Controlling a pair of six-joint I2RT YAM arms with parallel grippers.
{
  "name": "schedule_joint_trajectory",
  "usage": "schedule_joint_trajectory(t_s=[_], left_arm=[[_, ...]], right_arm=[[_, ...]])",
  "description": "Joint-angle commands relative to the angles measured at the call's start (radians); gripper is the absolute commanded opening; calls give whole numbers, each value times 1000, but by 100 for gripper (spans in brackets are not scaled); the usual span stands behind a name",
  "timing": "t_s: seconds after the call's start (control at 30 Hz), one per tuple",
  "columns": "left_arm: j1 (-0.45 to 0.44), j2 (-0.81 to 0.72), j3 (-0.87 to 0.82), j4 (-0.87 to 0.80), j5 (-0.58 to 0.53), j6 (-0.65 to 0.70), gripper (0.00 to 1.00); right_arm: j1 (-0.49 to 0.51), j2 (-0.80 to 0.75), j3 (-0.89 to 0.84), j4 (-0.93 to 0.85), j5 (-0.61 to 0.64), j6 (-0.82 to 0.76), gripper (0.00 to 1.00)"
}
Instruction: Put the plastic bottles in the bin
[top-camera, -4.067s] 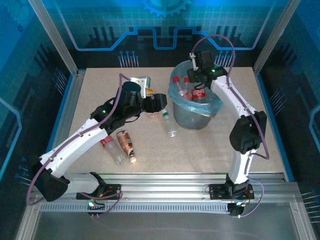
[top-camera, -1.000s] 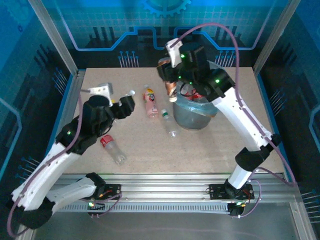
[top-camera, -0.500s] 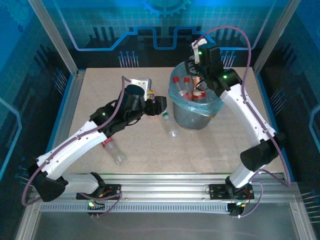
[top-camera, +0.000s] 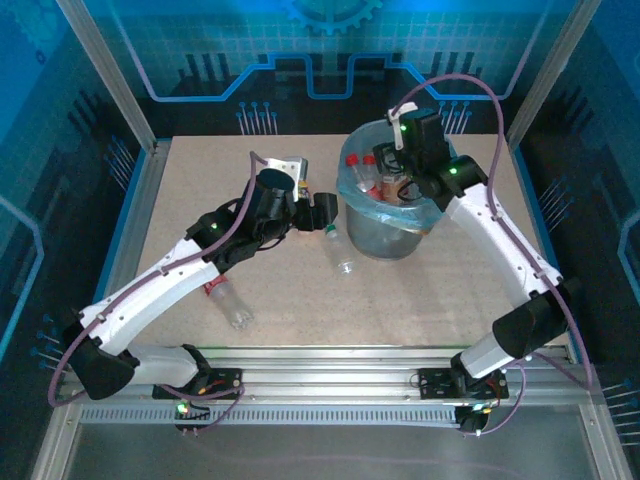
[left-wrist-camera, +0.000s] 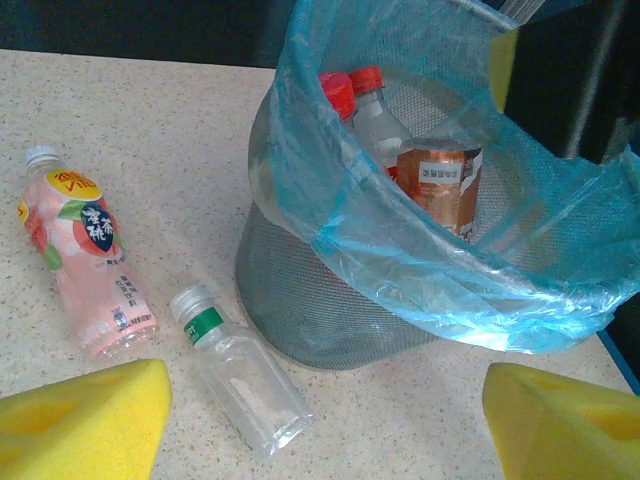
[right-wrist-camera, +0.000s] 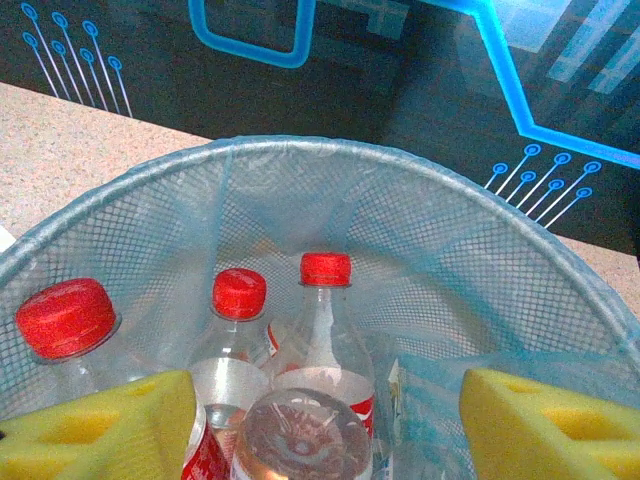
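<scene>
The bin (top-camera: 388, 232), grey mesh lined with a blue bag, stands at the back right of the table. It holds several red-capped plastic bottles (right-wrist-camera: 325, 330) and a brown-labelled one (left-wrist-camera: 438, 182) lying bottom up (right-wrist-camera: 303, 432). My right gripper (top-camera: 399, 172) hangs open over the bin, and its yellow pads (right-wrist-camera: 105, 430) stand clear of that bottle. Left of the bin, my left gripper (top-camera: 320, 212) is open well above the table. Ahead of it lie a pink-labelled bottle (left-wrist-camera: 88, 270) and a clear green-banded bottle (left-wrist-camera: 240, 372) (top-camera: 340, 251). A crushed red-capped bottle (top-camera: 228, 303) lies nearer the front left.
The speckled table (top-camera: 430, 295) has bare room in front of and to the right of the bin. Aluminium rails (top-camera: 330, 352) run along the near edge, and blue panels wall the sides and back. The left arm's forearm (top-camera: 160, 275) reaches over the crushed bottle.
My right gripper carried the brown-labelled bottle from left of the bin to above it and opened; the bottle now rests inside. The left arm swung right, toward the bottles beside the bin.
</scene>
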Motion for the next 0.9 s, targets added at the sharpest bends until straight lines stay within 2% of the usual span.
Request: schedule_joint_trajectory(t_s=[0.0,0.27,0.47,0.63,0.87], left_arm=[[-9,15,-9,28,17,-6,83],[-10,14,-16,22,9,1,83],[-9,-4,-39,12,-1,-5,83],[-10,-27,-64,10,-18,-1,83],[-10,-27,-74,16,-24,6,84]], right_arm=[[-21,-34,-25,13,-22,22,71],[-50,55,23,-47,-108,34,66],[-78,197,139,-212,-184,64,55],[-78,197,74,-219,-220,78,50],[-82,186,34,-219,-216,68,49]])
